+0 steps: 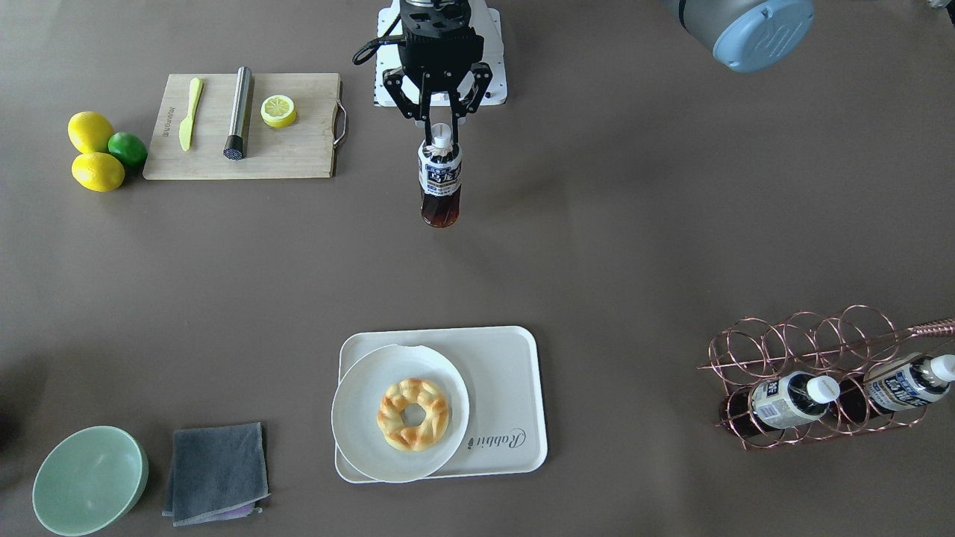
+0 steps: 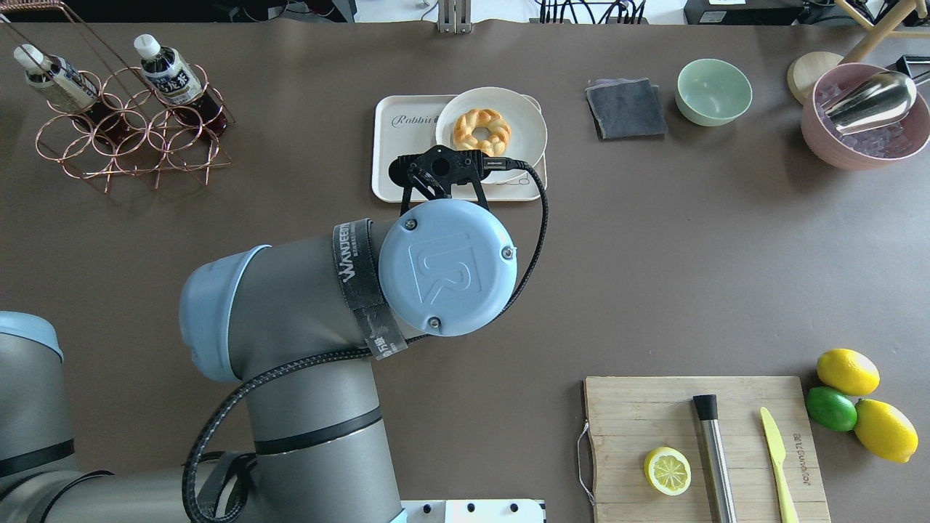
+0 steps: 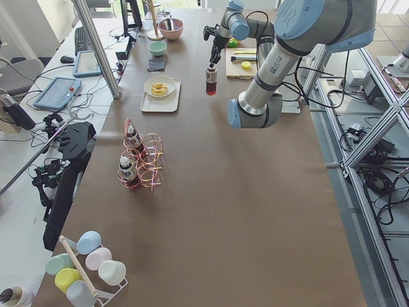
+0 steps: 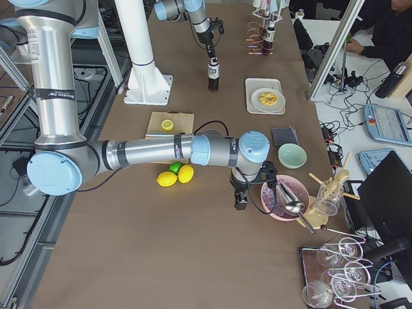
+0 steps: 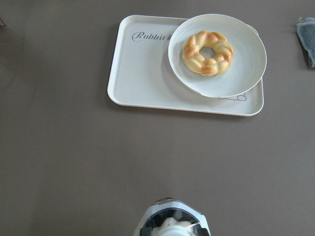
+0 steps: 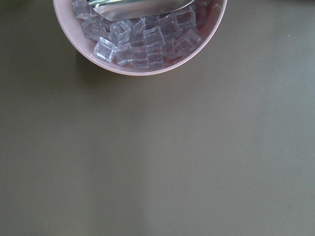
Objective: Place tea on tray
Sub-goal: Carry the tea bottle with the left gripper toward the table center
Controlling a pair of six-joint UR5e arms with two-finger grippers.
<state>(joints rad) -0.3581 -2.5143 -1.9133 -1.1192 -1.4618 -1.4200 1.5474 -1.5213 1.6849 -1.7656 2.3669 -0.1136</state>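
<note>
A bamboo cutting board (image 1: 298, 160) is seen carrying a yellow-green plastic knife (image 1: 190, 113), a steel cylinder (image 1: 239, 112) and a lemon half (image 1: 278, 110). A lemon (image 1: 90, 131), a second lemon (image 1: 98, 171) and a lime (image 1: 127, 149) are grouped just beside the end away from its handle. A round white plate (image 1: 358, 418) is occupied by a braided ring pastry (image 1: 412, 414), and a folded grey cloth (image 1: 216, 472) is laid between it and a pale green bowl (image 1: 89, 479). A capped bottle (image 1: 791, 399) and a second bottle (image 1: 906, 382) of dark tea are held upright in a copper wire rack (image 1: 791, 335), while ice cubes (image 6: 142, 44) and a metal scoop (image 2: 872, 102) are contained in a pink bowl (image 2: 814, 131).
</note>
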